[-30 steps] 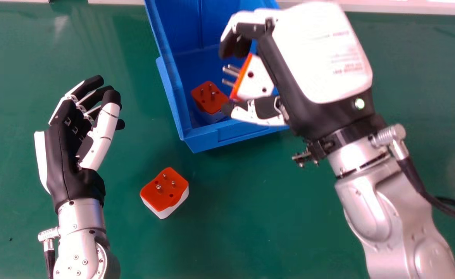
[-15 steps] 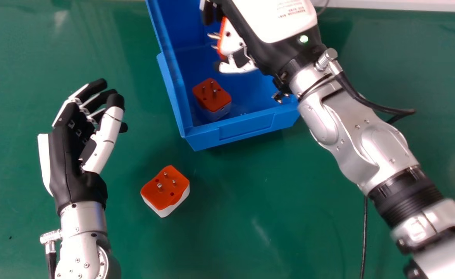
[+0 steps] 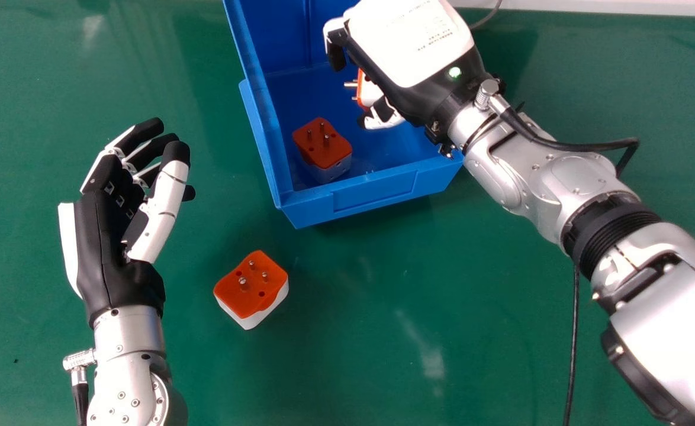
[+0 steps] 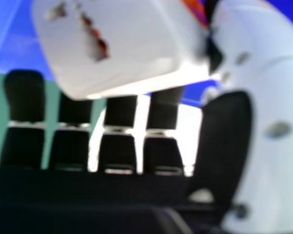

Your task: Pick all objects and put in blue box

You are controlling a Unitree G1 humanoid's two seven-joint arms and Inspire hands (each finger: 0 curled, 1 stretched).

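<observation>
A broad stretch of free tabletop [image 3: 395, 331] is found at the lower centre of the frame, bounded at left by the left hand [image 3: 102, 248] and its forearm, and at right by the right arm [image 3: 584, 171] and a hanging black cable [image 3: 573, 331]. It is interrupted by a grounded adapter [image 3: 253, 290] just left of centre. A lane toward the upper left is offered between the left hand and the blue box [image 3: 377, 198]. The box's opening is partly covered from the upper right by the right hand [image 3: 412, 44] and the held adapter [image 3: 369, 92]; floor room near its lower-left corner is taken by a boxed adapter [image 3: 324, 145].
</observation>
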